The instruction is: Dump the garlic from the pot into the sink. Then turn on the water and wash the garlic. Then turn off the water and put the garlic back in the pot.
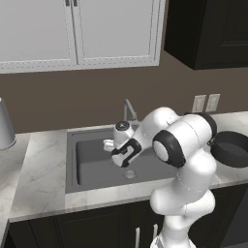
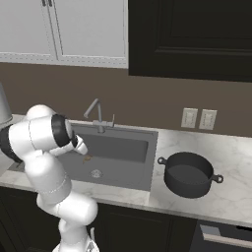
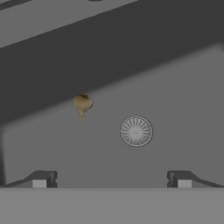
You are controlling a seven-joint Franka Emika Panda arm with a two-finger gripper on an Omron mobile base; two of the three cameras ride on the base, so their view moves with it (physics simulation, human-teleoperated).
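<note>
Over the left part of the sink (image 2: 123, 147) the white arm reaches down into the basin, and its end effector (image 3: 111, 178) hangs above the basin floor with both fingertips (image 3: 40, 179) spread wide apart, holding and touching nothing. The garlic (image 3: 82, 104) lies on the sink floor near the foot of a basin wall, a little apart from the round silver drain (image 3: 136, 131). Further right, the black pot (image 2: 189, 174) stands upright on the marble counter (image 2: 231, 162) just beside the sink.
</note>
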